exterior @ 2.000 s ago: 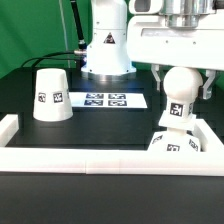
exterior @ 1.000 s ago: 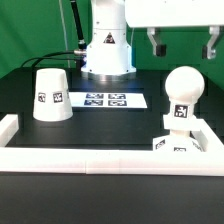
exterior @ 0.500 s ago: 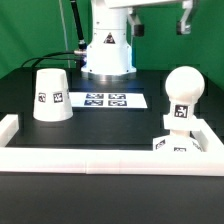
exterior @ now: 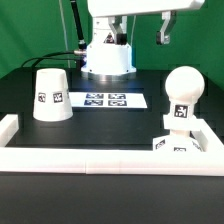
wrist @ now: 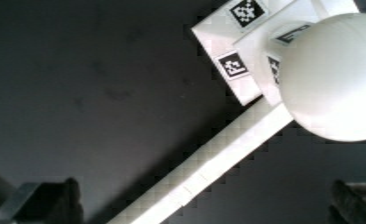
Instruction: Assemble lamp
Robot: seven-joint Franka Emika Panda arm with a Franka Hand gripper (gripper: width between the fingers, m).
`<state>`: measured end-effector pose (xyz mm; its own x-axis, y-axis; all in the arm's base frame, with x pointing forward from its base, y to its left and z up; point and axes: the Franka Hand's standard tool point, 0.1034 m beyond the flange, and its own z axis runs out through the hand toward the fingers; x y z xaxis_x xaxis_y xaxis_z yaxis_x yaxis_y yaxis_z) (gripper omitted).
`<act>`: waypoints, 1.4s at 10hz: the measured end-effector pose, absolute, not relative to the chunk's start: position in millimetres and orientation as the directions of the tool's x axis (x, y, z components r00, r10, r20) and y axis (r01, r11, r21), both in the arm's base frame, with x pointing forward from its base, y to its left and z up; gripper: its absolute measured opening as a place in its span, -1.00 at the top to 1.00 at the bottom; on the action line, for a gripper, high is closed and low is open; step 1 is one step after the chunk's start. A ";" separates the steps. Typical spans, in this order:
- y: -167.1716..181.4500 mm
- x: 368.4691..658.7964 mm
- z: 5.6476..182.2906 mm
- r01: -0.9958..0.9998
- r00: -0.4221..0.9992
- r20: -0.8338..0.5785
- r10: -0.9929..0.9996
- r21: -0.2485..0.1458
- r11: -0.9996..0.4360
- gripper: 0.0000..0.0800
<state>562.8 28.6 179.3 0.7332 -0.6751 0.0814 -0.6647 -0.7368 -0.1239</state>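
The round bulb [exterior: 182, 94] stands upright on its stem in the small square base block [exterior: 176, 144], at the exterior view's right, against the border rail. The conical shade [exterior: 50, 95] sits mouth down at the exterior view's left. My gripper [exterior: 136, 30] is open and empty, high above the table, up and to the left of the bulb. In the wrist view the bulb [wrist: 333, 85] and the base [wrist: 251, 48] lie far below, and my fingertips [wrist: 38, 200] show wide apart with nothing between them.
The marker board [exterior: 105, 100] lies flat between the shade and the bulb. The long white border rail [exterior: 100, 160] runs along the front with raised ends; it also shows in the wrist view [wrist: 206, 170]. The robot's own base [exterior: 106, 55] stands behind.
My gripper has let go of the bulb, risen clear of it and moved toward the exterior view's left. The bulb stays standing on the base.
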 end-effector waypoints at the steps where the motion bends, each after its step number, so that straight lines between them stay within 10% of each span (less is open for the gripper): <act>1: 28.6 562.7 179.1 -0.665 0.733 0.081 -0.675 -0.124 -0.737 -0.75; 9: -74.1 492.4 146.0 -0.666 0.742 0.025 -0.670 -0.081 -0.741 -0.75; 14: -75.7 488.7 143.6 -0.657 0.750 0.033 -0.661 -0.080 -0.750 -0.75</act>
<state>488.7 -75.7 143.6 0.7497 -0.6609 0.0333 -0.6572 -0.7495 -0.0795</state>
